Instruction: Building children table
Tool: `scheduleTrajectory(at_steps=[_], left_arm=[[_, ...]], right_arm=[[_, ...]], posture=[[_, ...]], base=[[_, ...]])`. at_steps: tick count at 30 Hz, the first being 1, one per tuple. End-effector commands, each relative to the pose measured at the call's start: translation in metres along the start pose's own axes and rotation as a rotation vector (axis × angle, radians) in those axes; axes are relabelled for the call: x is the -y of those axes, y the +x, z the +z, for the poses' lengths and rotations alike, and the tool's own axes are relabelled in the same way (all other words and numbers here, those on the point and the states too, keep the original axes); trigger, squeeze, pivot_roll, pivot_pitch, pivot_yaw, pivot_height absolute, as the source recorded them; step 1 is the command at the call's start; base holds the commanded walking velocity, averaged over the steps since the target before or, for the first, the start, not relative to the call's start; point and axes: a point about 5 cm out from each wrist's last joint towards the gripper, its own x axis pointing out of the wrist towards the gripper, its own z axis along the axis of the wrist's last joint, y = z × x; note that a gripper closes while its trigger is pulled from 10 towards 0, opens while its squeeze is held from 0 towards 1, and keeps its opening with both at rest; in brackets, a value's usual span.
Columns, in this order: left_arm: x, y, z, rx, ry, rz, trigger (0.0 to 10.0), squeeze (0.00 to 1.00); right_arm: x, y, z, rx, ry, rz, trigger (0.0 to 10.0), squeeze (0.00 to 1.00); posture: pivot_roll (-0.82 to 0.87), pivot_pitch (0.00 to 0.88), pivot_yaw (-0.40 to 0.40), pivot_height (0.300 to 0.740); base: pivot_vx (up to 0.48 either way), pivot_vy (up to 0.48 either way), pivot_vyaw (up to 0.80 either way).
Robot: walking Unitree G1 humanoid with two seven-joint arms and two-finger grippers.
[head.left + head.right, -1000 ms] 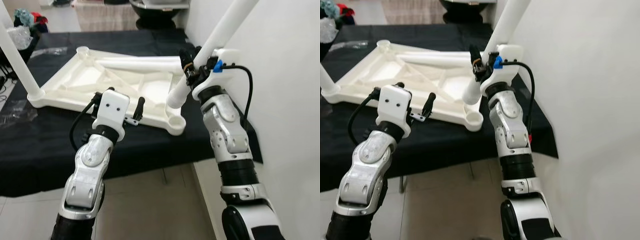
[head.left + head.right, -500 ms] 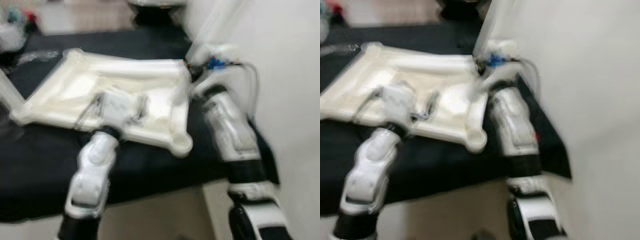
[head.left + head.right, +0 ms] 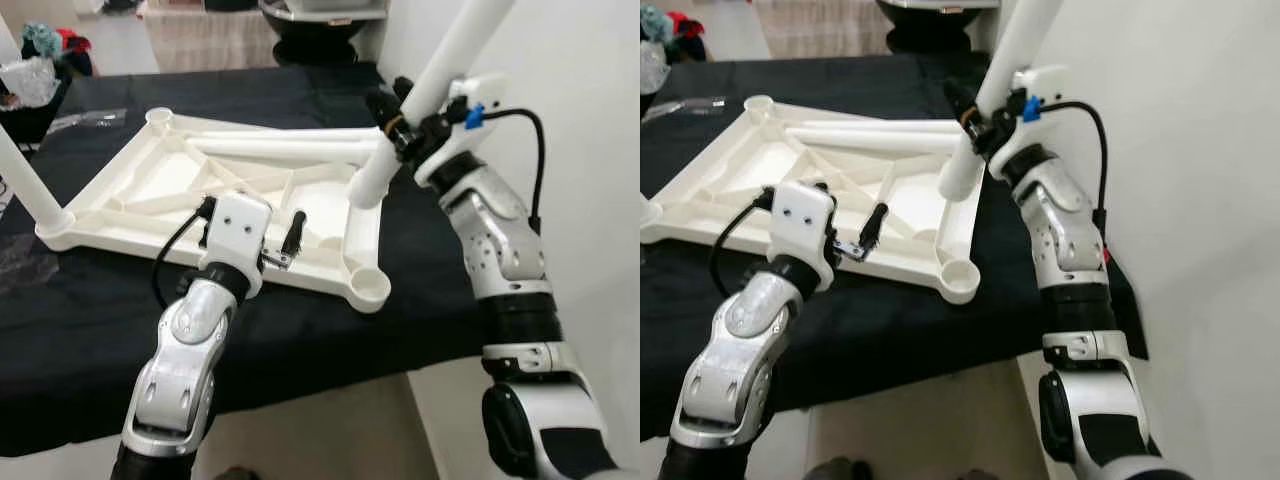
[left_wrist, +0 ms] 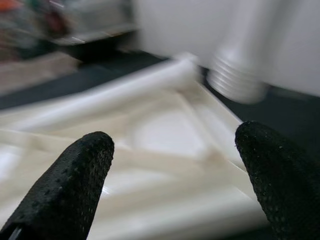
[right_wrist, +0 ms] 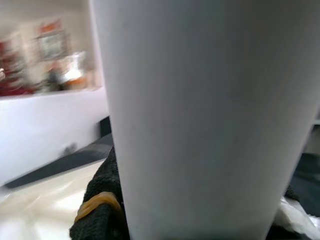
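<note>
Gripping a white leg (image 3: pixel 420 100) in the right gripper (image 3: pixel 397 122), fingers clamped round it, tilted, threaded end low near the tabletop's far right corner. Lying upside down on a black cloth (image 3: pixel 90 310): white tabletop (image 3: pixel 250 195), empty socket (image 3: pixel 370 290) at its near right corner. Hovering over the near rim, left gripper (image 3: pixel 285 235), fingers spread wide, holding nothing.
</note>
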Motion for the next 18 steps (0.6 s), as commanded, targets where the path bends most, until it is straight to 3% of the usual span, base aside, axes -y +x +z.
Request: scheduleTrajectory(at_steps=[1, 3, 5, 7, 8, 12, 14, 18], left_arm=[[0.02, -0.008, -0.008, -0.034, -0.056, -0.139, 10.0, 0.0], [0.02, -0.008, -0.008, -0.034, -0.056, -0.139, 10.0, 0.0], [0.046, -0.031, -0.018, -0.091, -0.183, -0.357, 10.0, 0.0], [0.046, -0.031, -0.018, -0.091, -0.183, -0.357, 10.0, 0.0], [0.049, -0.039, -0.021, -0.105, -0.192, -0.399, 10.0, 0.0], [0.049, -0.051, -0.025, -0.132, -0.196, -0.412, 10.0, 0.0], [0.047, -0.058, -0.027, -0.147, -0.195, -0.387, 10.0, 0.0], [0.046, -0.061, -0.026, -0.151, -0.196, -0.371, 10.0, 0.0]], right_arm=[[-0.001, 0.004, 0.001, -0.023, 0.053, 0.109, 10.0, 0.0], [-0.001, 0.004, 0.001, -0.023, 0.053, 0.109, 10.0, 0.0], [-0.006, 0.008, -0.006, -0.076, 0.112, 0.312, 10.0, 0.0], [-0.006, 0.008, -0.006, -0.076, 0.112, 0.312, 10.0, 0.0], [-0.006, 0.009, -0.009, -0.097, 0.107, 0.347, 10.0, 0.0], [-0.008, 0.009, -0.013, -0.128, 0.073, 0.425, 10.0, 0.0], [-0.012, 0.006, -0.016, -0.153, 0.064, 0.533, 10.0, 0.0], [-0.013, -0.001, -0.018, -0.184, 0.072, 0.631, 10.0, 0.0]], posture=[[0.03, 0.112, -0.071, 0.74], [0.03, 0.112, -0.071, 0.74], [0.03, 0.126, -0.073, 0.74], [0.03, 0.126, -0.073, 0.74], [0.04, 0.131, -0.077, 0.74], [0.06, 0.141, -0.079, 0.74], [0.07, 0.149, -0.077, 0.74], [0.08, 0.15, -0.079, 0.74]], base=[[0.0, 0.0, 0.0], [0.0, 0.0, 0.0], [0.0, 0.0, 0.0], [0.0, 0.0, 0.0], [0.0, 0.0, 0.0], [0.0, 0.0, 0.0], [0.0, 0.0, 0.0], [0.0, 0.0, 0.0]])
